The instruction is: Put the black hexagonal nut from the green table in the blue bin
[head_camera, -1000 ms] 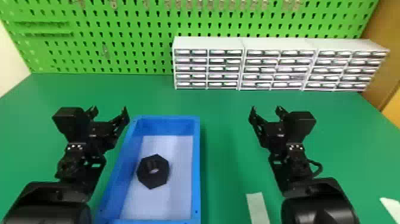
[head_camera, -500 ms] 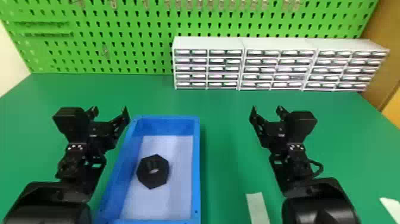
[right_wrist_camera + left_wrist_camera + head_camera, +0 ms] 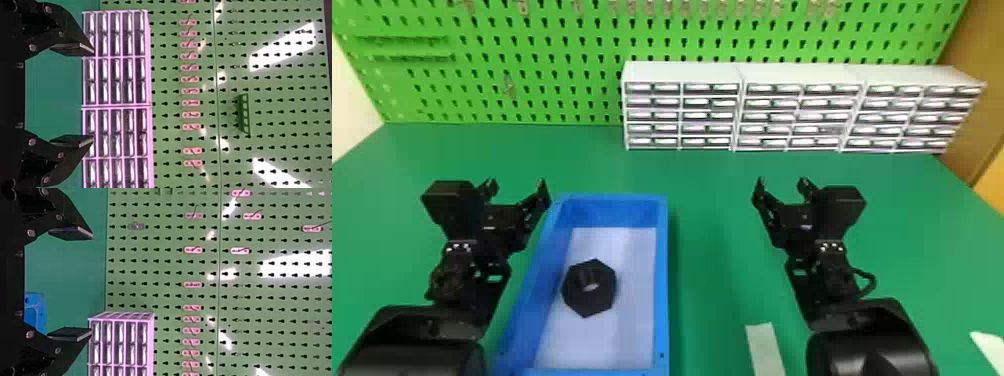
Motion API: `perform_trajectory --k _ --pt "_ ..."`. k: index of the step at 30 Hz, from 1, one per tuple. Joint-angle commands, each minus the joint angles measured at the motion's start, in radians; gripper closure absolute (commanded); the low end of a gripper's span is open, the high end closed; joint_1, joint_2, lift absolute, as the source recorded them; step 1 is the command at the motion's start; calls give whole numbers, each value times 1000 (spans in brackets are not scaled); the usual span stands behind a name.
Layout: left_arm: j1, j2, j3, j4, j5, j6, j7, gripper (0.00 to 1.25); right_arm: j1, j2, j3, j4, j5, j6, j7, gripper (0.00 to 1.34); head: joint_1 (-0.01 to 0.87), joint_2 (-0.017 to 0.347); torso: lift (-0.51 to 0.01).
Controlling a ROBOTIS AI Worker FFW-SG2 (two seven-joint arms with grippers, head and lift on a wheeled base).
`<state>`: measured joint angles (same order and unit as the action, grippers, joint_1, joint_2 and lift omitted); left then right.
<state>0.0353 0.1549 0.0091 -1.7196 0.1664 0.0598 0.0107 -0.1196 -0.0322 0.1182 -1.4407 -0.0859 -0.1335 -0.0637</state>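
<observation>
In front of the drawers [image 3: 120, 346]: left gripper [image 3: 517, 184], 2 fingers [image 3: 68, 334] apart, and the bin's edge [image 3: 41, 315]; behind the drawers, pegboard [image 3: 168, 278].

A green pegboard [image 3: 542, 70] stands upright at the back, with small holders [image 3: 193, 250] fixed on it. Before it are three white drawer units [image 3: 797, 117], side by side. Nearer lie two pale strips [image 3: 765, 347], flat.

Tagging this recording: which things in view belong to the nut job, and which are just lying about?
Belong to the job:
- blue bin
- black hexagonal nut, inside the bin
- green table

Just lying about:
- pale strips on the table
- white drawer units
- green pegboard
</observation>
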Motion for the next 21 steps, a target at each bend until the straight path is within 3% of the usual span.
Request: perform_trajectory --k 1,21 --pt "-2 0 -1 0 1 0 0 394 0 2 0 -1 -2 0 1 479 686 52 -97" --pt "-2 0 0 0 7 0 0 394 0 2 -2 -1 -6 0 -1 479 686 52 -97"
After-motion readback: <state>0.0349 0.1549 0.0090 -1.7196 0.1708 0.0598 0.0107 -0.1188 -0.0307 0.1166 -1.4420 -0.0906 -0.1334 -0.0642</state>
